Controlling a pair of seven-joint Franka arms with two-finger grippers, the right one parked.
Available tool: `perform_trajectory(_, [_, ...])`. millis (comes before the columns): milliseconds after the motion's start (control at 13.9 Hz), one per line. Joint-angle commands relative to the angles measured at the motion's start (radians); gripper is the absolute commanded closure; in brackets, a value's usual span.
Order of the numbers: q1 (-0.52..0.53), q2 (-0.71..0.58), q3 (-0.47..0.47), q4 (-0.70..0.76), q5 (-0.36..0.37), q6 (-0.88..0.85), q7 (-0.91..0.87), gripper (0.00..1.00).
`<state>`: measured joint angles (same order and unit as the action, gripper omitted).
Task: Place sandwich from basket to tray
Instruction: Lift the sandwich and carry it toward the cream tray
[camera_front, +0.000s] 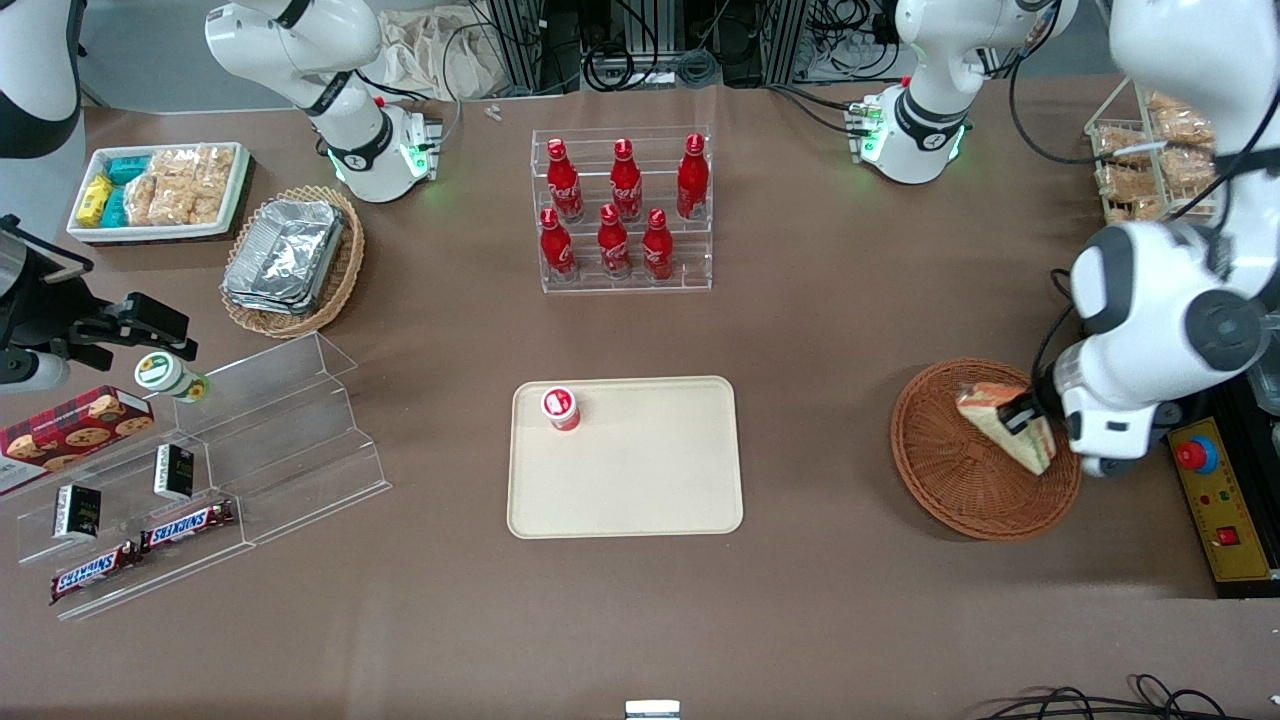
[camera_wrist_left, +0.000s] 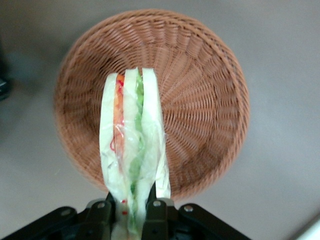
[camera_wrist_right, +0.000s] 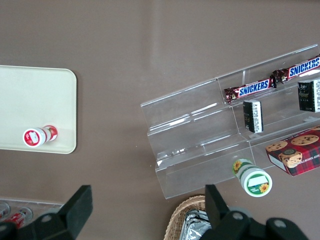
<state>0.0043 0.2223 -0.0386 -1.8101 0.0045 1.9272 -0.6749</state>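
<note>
Front view, left to right: lower left, a clear stepped rack (camera_front: 250, 440) with two Snickers bars (camera_front: 140, 550) and two small dark packs (camera_front: 120, 490); upper centre, six red bottles (camera_front: 620, 215) on a clear stand; centre, one tray (camera_front: 640, 490) holding one red-white cup (camera_front: 561, 408) at its upper-left corner; right, one basket (camera_front: 950, 470). The gripper (camera_front: 1022, 418) is over the basket, fingers (camera_wrist_left: 155, 215) pinched on one sandwich (camera_front: 1000, 420), which looks lifted clear of the weave, hard to confirm.
</note>
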Motion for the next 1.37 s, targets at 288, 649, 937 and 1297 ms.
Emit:
perform_trajectory(288, [0.0, -0.008, -0.15, 0.347, -0.003, -0.352, 0.011, 1.0])
perform_trajectory(649, [-0.05, 0.032, -0.26, 0.348, -0.055, -0.369, 0.144, 1.0])
perform_trajectory(937, [-0.191, 0.075, -0.264, 0.342, -0.011, -0.252, 0.153, 1.0])
perform_trajectory(1297, [-0.334, 0.259, -0.264, 0.348, 0.022, 0.025, 0.097, 1.0])
